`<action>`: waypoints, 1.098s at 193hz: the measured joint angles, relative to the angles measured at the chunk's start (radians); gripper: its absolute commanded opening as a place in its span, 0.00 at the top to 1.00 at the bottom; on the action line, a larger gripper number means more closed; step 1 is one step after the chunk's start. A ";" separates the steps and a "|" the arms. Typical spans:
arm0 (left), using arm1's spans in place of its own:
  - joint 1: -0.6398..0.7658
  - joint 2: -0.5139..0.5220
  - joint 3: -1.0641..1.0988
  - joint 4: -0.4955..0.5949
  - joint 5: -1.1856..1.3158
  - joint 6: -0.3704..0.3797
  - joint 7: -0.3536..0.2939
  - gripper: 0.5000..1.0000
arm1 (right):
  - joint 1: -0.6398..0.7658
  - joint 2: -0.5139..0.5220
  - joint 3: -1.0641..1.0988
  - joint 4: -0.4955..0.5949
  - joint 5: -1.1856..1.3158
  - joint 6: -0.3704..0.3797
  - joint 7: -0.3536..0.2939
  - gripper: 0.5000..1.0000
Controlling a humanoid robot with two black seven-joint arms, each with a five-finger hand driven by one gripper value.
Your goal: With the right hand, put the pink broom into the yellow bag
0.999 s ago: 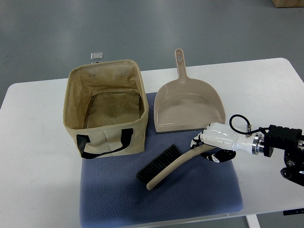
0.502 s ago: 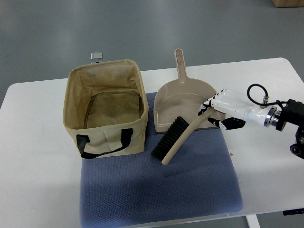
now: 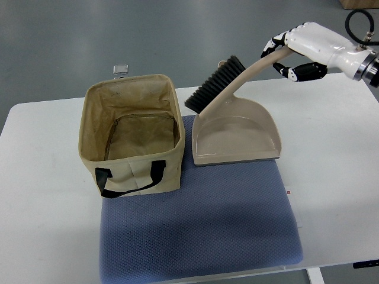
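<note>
My right hand is high at the upper right, its white fingers shut on the handle end of the broom. The broom is beige-pink with black bristles; it hangs in the air, slanting down to the left, above the dustpan's handle. The yellow-tan fabric bag with black straps stands open at the left on the blue mat. The bristle end sits just right of the bag's far right corner. No left hand shows.
A beige dustpan lies on the mat's far edge, right of the bag. The white table carries everything. A small metal clip sits behind the bag.
The right hand has lifted the broom off the mat and carried it up and away, from beside the dustpan's front to above its handle. The bag and dustpan have stayed put.
</note>
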 measured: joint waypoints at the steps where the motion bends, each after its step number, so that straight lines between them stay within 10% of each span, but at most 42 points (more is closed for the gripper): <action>1: 0.000 0.000 0.000 0.000 0.000 0.000 0.000 0.00 | 0.003 0.001 0.000 -0.002 0.000 0.001 0.000 1.00; 116: 0.000 0.000 0.000 0.000 0.000 0.000 0.000 0.00 | 0.120 0.273 -0.010 -0.038 -0.083 0.033 -0.043 1.00; 146: 0.000 0.000 0.000 0.000 0.000 0.000 0.000 0.00 | 0.107 0.301 -0.010 -0.040 -0.086 0.023 -0.045 0.35; 212: 0.000 0.000 0.000 0.000 0.000 0.000 0.000 0.00 | 0.074 0.316 0.007 -0.058 -0.066 -0.052 -0.046 0.28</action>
